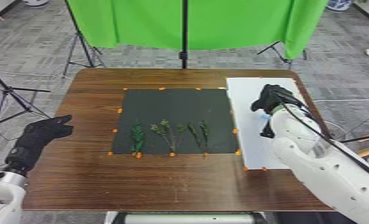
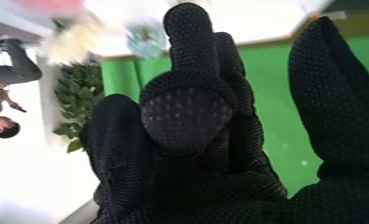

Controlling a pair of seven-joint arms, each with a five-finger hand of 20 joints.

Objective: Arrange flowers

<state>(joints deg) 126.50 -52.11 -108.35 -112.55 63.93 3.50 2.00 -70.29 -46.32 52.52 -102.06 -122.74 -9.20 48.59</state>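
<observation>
The green sprigs (image 1: 167, 134) lie left of your right hand (image 1: 274, 99) and nearer the robot, flat on the black mat (image 1: 176, 100); long axes run fore-and-aft, leafy ends away. Your right arm (image 1: 318, 162) slants forward-left; hand partly open, thumb apart from fingers. Sprigs: slender, stems thin.

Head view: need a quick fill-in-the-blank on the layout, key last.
The right hand is over the ____ sheet.
The left hand is to the ____ of the dark mat.
The sprigs lie on the mat's half ____ to the robot.
The cloth beyond the table is ____.

Missing words: white; left; nearer; green.
</observation>
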